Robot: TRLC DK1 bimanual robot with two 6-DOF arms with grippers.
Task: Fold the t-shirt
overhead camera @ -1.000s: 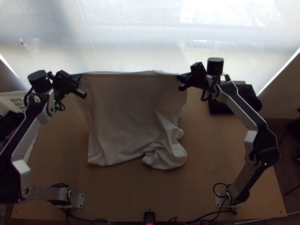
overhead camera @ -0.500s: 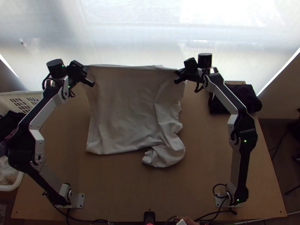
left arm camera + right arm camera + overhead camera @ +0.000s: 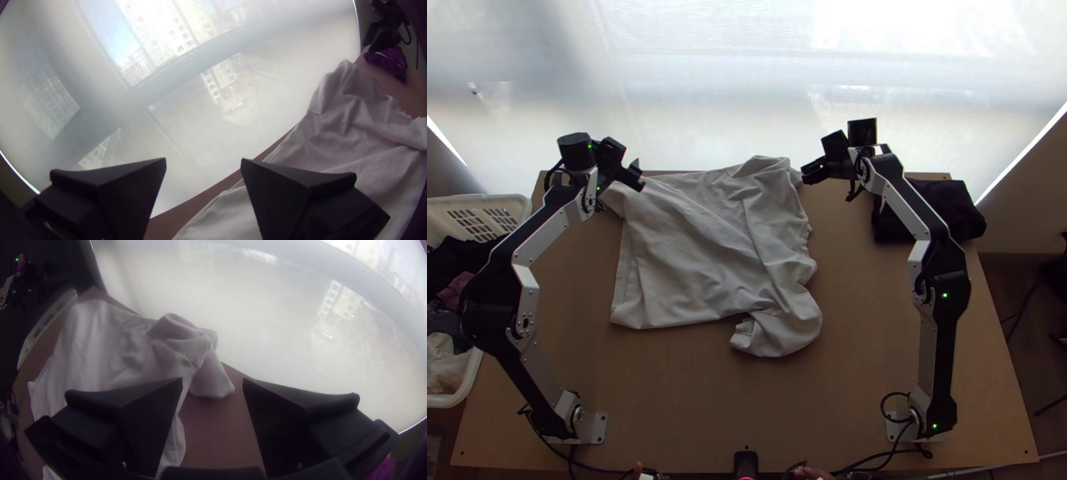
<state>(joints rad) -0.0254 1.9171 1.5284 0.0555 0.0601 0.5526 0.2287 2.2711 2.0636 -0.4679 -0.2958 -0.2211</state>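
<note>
The light grey t-shirt (image 3: 699, 248) lies on the table, wrinkled, with its lower right part bunched and its far right corner crumpled near the far edge. At the shirt's far left corner is my left gripper (image 3: 637, 176); in the left wrist view the left gripper (image 3: 203, 162) is open with nothing between its fingers, the shirt (image 3: 356, 129) beyond them. Just right of the far right corner stands my right gripper (image 3: 808, 173). The right wrist view shows the right gripper (image 3: 212, 381) open, with the shirt (image 3: 120, 351) beside and behind one finger.
A white basket (image 3: 507, 204) of mixed clothes stands off the table's left side. Black folded cloth (image 3: 939, 212) lies at the far right of the table (image 3: 875, 336). A bright window runs behind the far edge. A person's fingers show at the near edge.
Both grippers have opened and let go of the shirt's far edge, which has dropped onto the table. Over the last second the left gripper moved right; the right hardly moved sideways.
</note>
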